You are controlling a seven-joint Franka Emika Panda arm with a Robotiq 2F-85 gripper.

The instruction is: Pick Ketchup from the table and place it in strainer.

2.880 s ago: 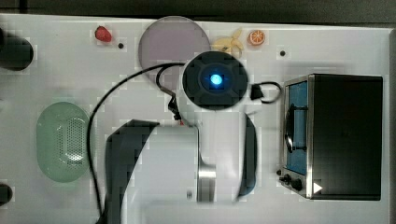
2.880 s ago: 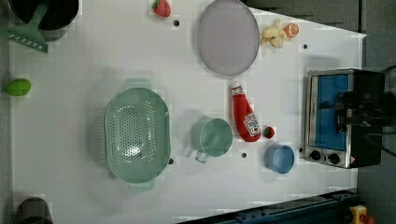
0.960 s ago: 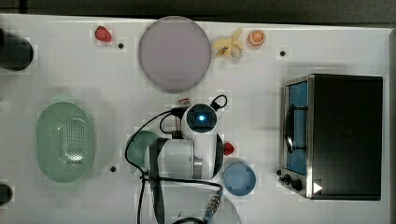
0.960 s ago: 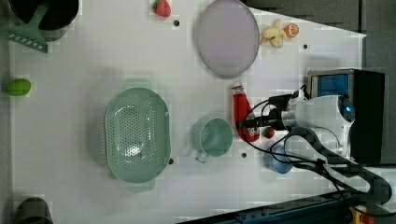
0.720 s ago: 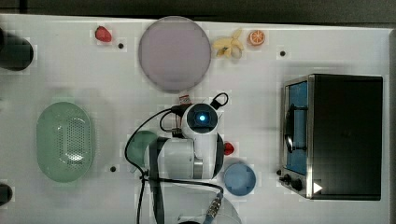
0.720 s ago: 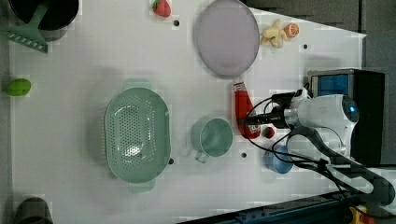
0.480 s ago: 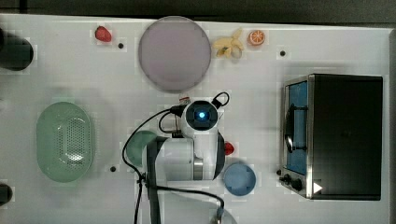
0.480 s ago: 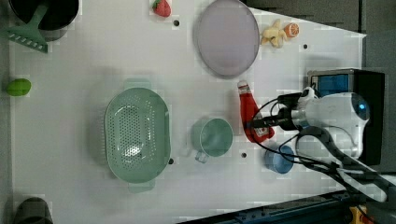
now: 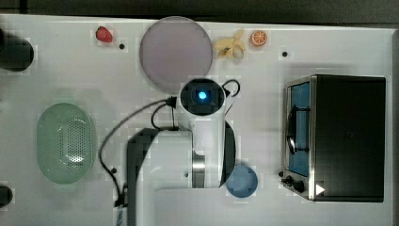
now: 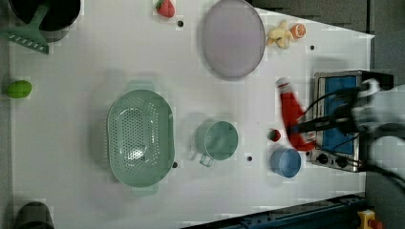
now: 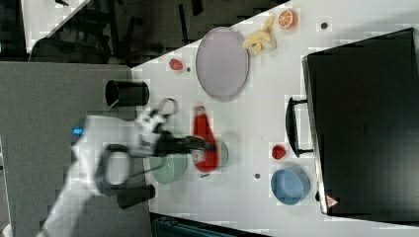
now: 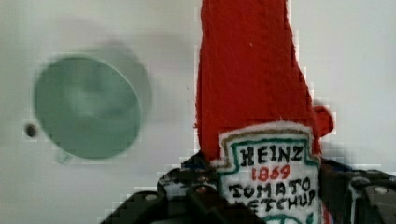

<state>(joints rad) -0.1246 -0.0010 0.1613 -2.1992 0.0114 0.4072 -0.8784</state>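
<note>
ketchup, a red felt bottle, is pinched in the black gripper, raised, with the mint-green perforated oval strainer well apart.

The red Ketchup bottle fills the middle, held up off the white worktop. Its white label reads "Heinz 1869 Tomato Ketchup". The dark gripper squeezes the bottle on both sides at the label. A round green cup sits on the worktop beside the bottle, not touching it.
</note>
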